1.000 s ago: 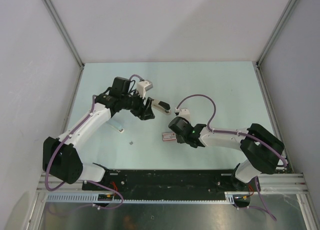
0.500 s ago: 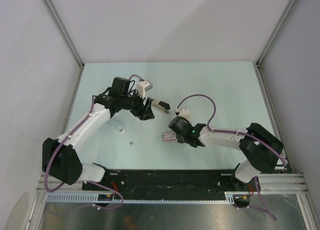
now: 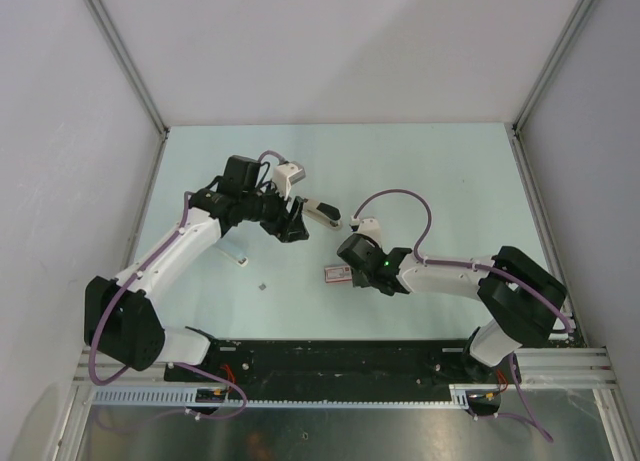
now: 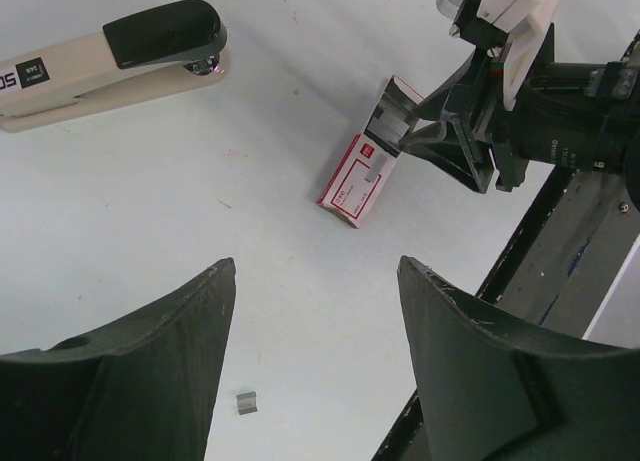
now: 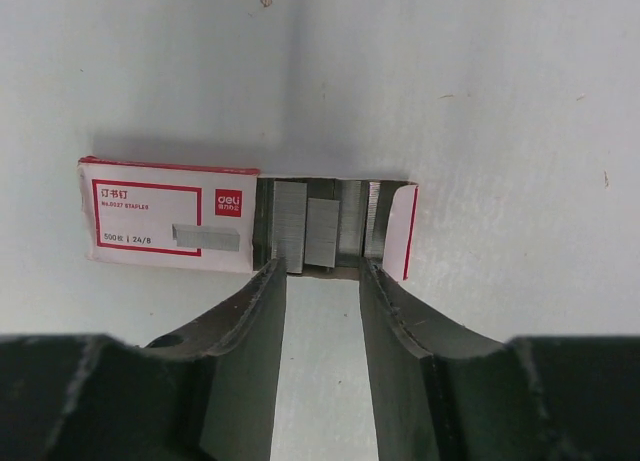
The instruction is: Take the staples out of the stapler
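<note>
The stapler (image 4: 110, 51) is long, beige with a black top; it lies on the table, also seen in the top view (image 3: 322, 212). A red and white staple box (image 5: 170, 216) lies open, with grey staple strips (image 5: 322, 233) showing in its tray. It also shows in the top view (image 3: 337, 274) and the left wrist view (image 4: 358, 179). My right gripper (image 5: 322, 271) is low, jaws a little apart, tips at the edge of the open tray, holding nothing. My left gripper (image 4: 315, 271) is wide open and empty, above the table beside the stapler (image 3: 293, 223).
A small loose staple piece (image 4: 245, 402) lies on the table under the left gripper, also in the top view (image 3: 262, 286). A thin pale bar (image 3: 238, 256) lies to the left. Grey walls enclose the table; the black base rail (image 3: 340, 356) runs along the near edge.
</note>
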{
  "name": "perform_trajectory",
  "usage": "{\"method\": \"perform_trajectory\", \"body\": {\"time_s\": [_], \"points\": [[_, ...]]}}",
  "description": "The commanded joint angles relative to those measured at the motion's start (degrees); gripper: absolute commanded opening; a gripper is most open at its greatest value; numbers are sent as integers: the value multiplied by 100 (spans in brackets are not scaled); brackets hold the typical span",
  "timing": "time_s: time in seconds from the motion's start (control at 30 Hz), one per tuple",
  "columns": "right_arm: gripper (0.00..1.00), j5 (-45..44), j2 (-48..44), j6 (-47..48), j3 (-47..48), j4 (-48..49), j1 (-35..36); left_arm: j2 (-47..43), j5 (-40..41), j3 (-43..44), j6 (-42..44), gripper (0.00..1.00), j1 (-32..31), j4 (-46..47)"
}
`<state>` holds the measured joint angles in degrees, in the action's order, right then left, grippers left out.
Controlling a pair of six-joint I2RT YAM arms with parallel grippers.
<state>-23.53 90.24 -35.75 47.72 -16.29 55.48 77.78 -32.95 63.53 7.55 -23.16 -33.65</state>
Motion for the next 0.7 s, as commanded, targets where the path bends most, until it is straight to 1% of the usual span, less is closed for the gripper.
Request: {"method": "perform_trajectory", "body": {"time_s": [0.0,0.17,0.3,0.37,0.47,0.57,0.67], "points": [[40,-124,-79,-23,215,-85,12,-230,-142,-6,308,71,-57,30],[37,-334,-407,-36,220,-140,45,-228,-136,8,323,71,-64,26],[30,-390,-614,-11,220,-113,41,-231,-135,14,317,71,-78,19],[24,-427,-628,0,220,-133,10,-242,-133,7,322,71,-82,19],[17,-490,-673,34,203,-215,-185,-234,-86,-25,419,71,-122,9],[15,-108,-883,49,17,-66,-644,-176,247,-141,737,71,-316,2],[17,744,-1145,2,-360,318,-1213,-3,789,-348,1284,71,-659,9]]}}
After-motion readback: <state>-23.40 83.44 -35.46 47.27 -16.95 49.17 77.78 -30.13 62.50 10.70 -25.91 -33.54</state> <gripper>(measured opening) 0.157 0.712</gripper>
